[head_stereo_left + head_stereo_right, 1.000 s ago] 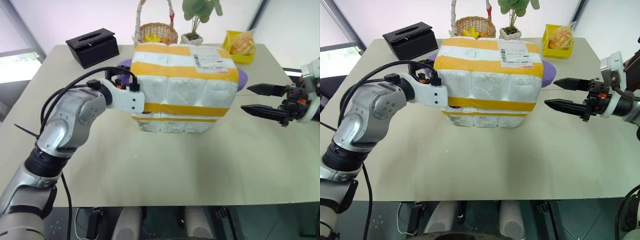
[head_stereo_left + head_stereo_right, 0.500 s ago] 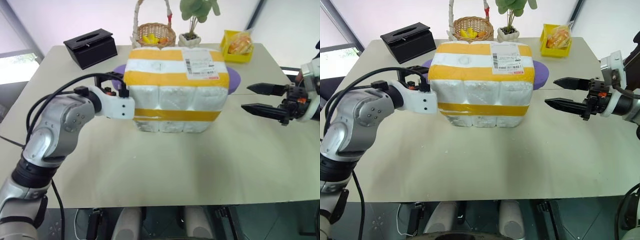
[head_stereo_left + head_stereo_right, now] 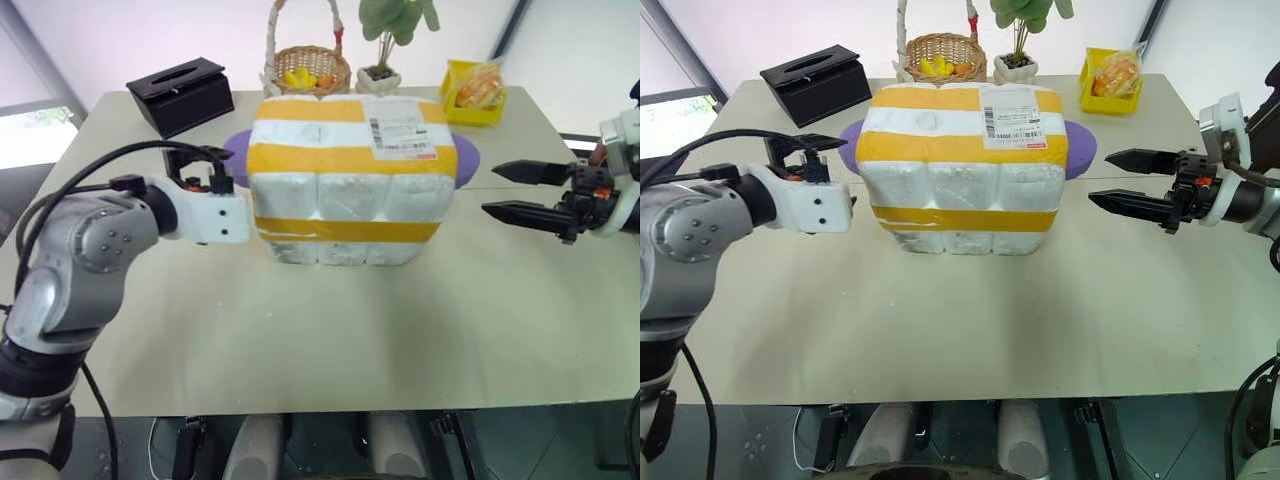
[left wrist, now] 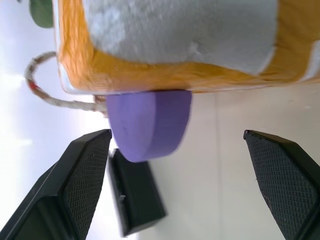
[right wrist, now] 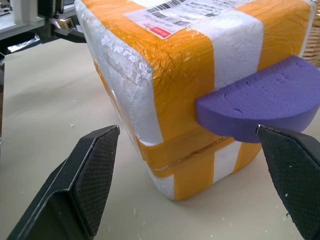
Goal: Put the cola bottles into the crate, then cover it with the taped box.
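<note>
The taped box [image 3: 352, 175] stands upright near the middle of the tabletop [image 3: 330, 330], its yellow bands running round its sides and over its top, with the white shipping label [image 3: 403, 128] on the top toward the right. Along its base a seam shows where it sits over the crate [image 3: 345, 250], whose upper edge carries a yellow band; the bottles are hidden inside, so their state cannot be told. A flat purple foam piece [image 3: 1082, 150] sticks out from behind the box on both sides, held up above the tabletop at about its mid-height.

The left gripper [image 3: 800, 150] is just beside the box's left side, apart from it, jaws wide open and empty; its wrist view looks along the textured fingertips [image 4: 87, 165] at the box's corner and the purple piece beyond. The right gripper [image 3: 515, 190] hangs over the tabletop to the right of the box, well clear of it, pointing toward it with jaws spread wide and holding nothing; its wrist view frames the box's right end between its pads [image 5: 97, 170].

At the far edge stand a black tissue box [image 3: 182, 92] on the left, a wicker basket [image 3: 312, 68] with fruit behind the box, a small potted plant [image 3: 385, 72] beside it, and a yellow tray [image 3: 478, 95] with packets to the right. White foam crumbs dot the tabletop around the box.
</note>
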`<state>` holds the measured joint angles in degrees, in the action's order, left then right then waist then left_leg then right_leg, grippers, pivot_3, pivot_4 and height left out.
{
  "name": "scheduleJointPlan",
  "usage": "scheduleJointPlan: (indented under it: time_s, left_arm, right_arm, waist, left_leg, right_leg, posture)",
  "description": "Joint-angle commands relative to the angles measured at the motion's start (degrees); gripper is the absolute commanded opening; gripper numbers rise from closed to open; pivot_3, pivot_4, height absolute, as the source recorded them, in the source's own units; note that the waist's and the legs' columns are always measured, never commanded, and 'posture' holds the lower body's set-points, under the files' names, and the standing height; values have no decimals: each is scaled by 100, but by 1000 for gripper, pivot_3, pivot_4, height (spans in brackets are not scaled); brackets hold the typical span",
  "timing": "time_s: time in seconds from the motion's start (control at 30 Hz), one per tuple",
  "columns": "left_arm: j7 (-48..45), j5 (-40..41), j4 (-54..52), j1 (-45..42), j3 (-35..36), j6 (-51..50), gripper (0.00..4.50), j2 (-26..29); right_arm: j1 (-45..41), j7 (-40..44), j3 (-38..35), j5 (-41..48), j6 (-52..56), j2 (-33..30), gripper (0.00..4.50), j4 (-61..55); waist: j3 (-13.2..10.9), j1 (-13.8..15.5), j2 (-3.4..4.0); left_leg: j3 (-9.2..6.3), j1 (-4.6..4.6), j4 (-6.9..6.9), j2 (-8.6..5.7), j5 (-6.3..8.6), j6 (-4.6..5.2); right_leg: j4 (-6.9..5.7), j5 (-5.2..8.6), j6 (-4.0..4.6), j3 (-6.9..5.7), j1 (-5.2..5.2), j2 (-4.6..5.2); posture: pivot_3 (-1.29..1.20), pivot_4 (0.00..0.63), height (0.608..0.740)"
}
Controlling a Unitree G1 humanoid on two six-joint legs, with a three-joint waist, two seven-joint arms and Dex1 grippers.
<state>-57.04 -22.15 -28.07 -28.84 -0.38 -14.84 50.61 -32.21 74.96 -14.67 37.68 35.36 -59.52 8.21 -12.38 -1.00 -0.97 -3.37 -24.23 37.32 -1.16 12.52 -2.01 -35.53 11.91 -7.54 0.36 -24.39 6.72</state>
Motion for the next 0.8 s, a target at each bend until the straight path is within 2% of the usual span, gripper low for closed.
scheduleJointPlan:
  time_s: [0.03,0.13,0.23,0.33,0.43,0.63,0.8]
  left_arm:
    - [-293,882,-120,-193,612,-414,4432,80]
    - [-585,1579,62,-275,950,-884,4432,202]
    - [-1289,3028,168,-163,1680,-1572,4432,248]
    - [-1868,4815,461,-205,2696,-3511,4432,404]
    - [-2246,5931,954,16,3432,-4721,4432,749]
    - [-2245,6192,1990,774,3908,-4779,4432,1235]
    - [-2239,6117,2250,1175,3764,-4257,4432,1439]
  right_arm:
    - [-129,115,-78,-82,-183,-106,4500,23]
    - [-153,180,-43,-168,-261,-113,4500,104]
    - [-207,251,37,-286,-369,-105,4500,222]
    - [-246,370,126,-406,-472,-111,4500,354]
    - [-231,541,217,-539,-610,-158,4500,483]
    - [-154,885,294,-780,-882,-262,4500,845]
    - [-206,1022,320,-860,-957,-266,4500,1082]
  waist:
    - [0,8,0]
    - [0,2,0]
    - [0,-21,1]
    - [-1,-52,1]
    - [-1,-125,2]
    - [-1,-152,2]
    - [-2,-151,3]
  left_leg:
    - [0,0,0,0,0,0]
    - [0,0,0,0,0,0]
    - [0,2,-1,1,0,0]
    - [1,4,-3,3,0,0]
    - [0,9,-4,5,0,0]
    - [1,18,-10,5,0,0]
    - [3,18,-12,5,1,-2]
  right_leg:
    - [0,0,0,0,0,0]
    - [0,0,0,0,0,0]
    - [-1,0,0,0,0,-1]
    - [-2,0,0,0,0,-3]
    - [-7,2,-1,-1,-1,-4]
    - [-10,4,0,0,2,-4]
    - [-8,14,19,1,2,-3]
  posture:
    - [0,150,740]
    - [0,150,740]
    - [0,150,740]
    - [0,150,740]
    - [0,150,740]
    - [0,150,740]
    - [0,150,740]
